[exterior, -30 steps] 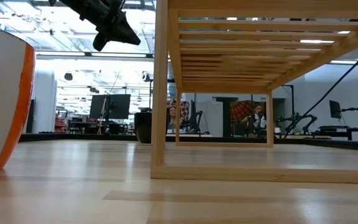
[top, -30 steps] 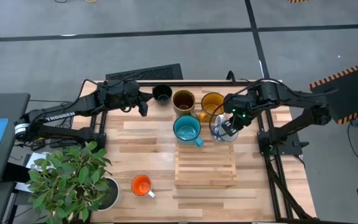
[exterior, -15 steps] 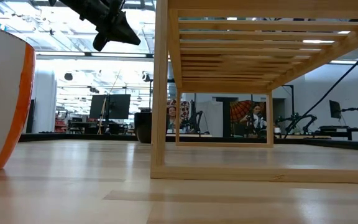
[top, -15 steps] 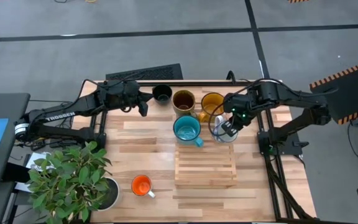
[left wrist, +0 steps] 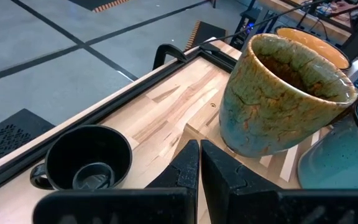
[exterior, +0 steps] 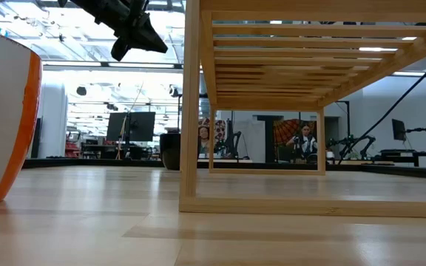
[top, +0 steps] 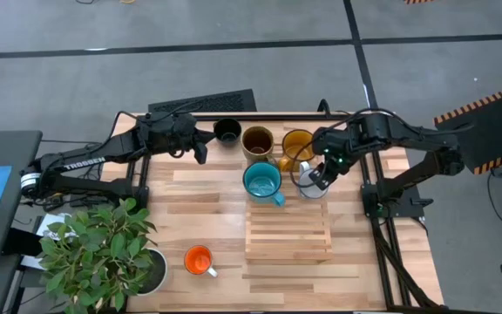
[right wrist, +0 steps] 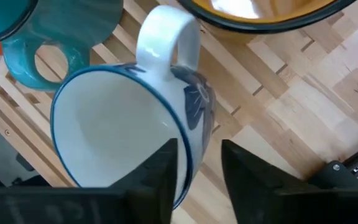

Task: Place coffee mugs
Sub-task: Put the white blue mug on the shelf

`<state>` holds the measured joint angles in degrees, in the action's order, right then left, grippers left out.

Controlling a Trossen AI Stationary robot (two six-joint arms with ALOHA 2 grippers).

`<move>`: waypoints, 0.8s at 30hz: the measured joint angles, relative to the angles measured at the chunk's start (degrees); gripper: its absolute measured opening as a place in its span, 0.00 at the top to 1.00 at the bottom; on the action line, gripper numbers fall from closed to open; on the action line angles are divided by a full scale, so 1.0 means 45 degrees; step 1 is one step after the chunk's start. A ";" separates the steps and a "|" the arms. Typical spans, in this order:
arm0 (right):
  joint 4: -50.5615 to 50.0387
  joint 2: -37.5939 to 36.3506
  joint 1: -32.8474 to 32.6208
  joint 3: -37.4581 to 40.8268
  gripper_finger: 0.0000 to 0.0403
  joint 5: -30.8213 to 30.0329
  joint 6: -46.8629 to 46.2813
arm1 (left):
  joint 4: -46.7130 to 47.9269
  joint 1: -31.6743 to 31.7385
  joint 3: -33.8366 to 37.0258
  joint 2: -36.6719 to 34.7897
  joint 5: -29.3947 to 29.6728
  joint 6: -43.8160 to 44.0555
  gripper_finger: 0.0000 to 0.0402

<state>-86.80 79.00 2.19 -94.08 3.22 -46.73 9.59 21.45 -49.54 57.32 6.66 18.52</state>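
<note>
Now, table [top: 190, 196]: it is carrying all six mugs, a leafy plant [top: 94, 249] at its near left corner and a slatted wooden rack [top: 288, 231] near the middle.
Right arm: it is reaching in from the right and has edged slightly toward the table's far side over the last second. The rest of the scene is staying as it was.
Right gripper [top: 322, 173]: it is sitting at the white mug [top: 307, 186] with its fingers [right wrist: 157, 177] apart, straddling the wall, one inside the bowl and one outside. A strip of wood is showing between the outer finger and the mug.
Left gripper [top: 200, 153]: it is hovering with its fingers pressed together, holding nothing, just to the left of the black mug [top: 227, 131].
White mug: it is standing upright on wooden slats just beside the teal mug [top: 262, 181], in front of the mustard mug [top: 297, 144], with its handle pointing toward those two.
Meaning: the small shift with loose fingers is probably a readjusting of the grip, so this mug is likely still being worked on.
Orange mug [top: 198, 260]: it is waiting alone at the near edge, well apart from the others, and is looking like the one left to fetch.
</note>
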 joint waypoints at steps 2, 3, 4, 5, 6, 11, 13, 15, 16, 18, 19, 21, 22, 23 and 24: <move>0.0004 0.0000 0.0139 -0.0005 0.58 -0.0010 0.0153 | 0.0004 0.0000 0.0000 0.0000 0.0004 0.0000 1.00; 0.0007 -0.0003 0.0203 -0.0005 0.56 -0.0010 0.0244 | 0.0004 0.0000 0.0000 0.0000 0.0004 0.0000 1.00; 0.0016 -0.0032 0.0264 -0.0005 0.54 -0.0005 0.0336 | 0.0004 0.0000 0.0002 0.0000 0.0004 0.0000 1.00; 0.0026 -0.0089 0.0337 -0.0005 0.52 -0.0005 0.0403 | 0.0004 0.0000 0.0000 0.0000 0.0004 0.0000 1.00; 0.0053 -0.0152 0.0402 -0.0005 0.51 -0.0005 0.0435 | 0.0004 0.0000 0.0000 0.0000 0.0000 0.0000 1.00; 0.0110 -0.0635 0.0627 -0.0005 0.47 -0.0002 0.0677 | 0.0004 0.0000 0.0001 0.0000 0.0013 -0.0005 1.00; 0.0114 -0.0769 0.0634 -0.0005 0.47 0.0027 0.0657 | 0.0002 0.0000 0.0000 0.0000 0.0045 -0.0005 1.00; 0.0107 -0.0806 0.0634 -0.0005 0.48 0.0110 0.0426 | 0.0004 0.0000 0.0000 0.0000 0.0135 -0.0005 1.00; 0.0119 -0.0806 0.0634 -0.0005 0.48 0.0177 0.0411 | 0.0004 0.0000 0.0001 0.0000 0.0208 -0.0005 1.00; 0.0152 -0.0801 0.0608 -0.0005 0.48 0.0313 0.0402 | 0.0004 0.0000 0.0000 0.0000 0.0301 -0.0005 1.00; 0.0216 -0.0778 0.0570 -0.0005 0.48 0.0316 0.0402 | 0.0004 0.0000 0.0000 0.0000 0.0304 -0.0005 1.00; 0.0582 -0.0609 0.0459 -0.0012 0.48 0.0316 0.0492 | 0.0004 0.0000 0.0003 0.0000 0.0323 -0.0005 1.00; 0.0760 -0.0560 0.0439 -0.0002 0.48 0.0316 0.0610 | 0.0004 0.0000 0.0003 0.0000 0.0335 -0.0005 1.00; 0.0878 -0.0549 0.0452 0.0005 0.48 0.0311 0.0775 | 0.0004 0.0000 0.0003 0.0000 0.0336 0.0012 1.00; 0.0962 -0.0540 0.0464 -0.0004 0.48 0.0311 0.0904 | 0.0004 0.0000 0.0004 0.0000 0.0339 0.0063 1.00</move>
<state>-82.47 76.57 4.27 -94.10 4.62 -42.67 9.61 21.45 -49.52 57.32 8.18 18.81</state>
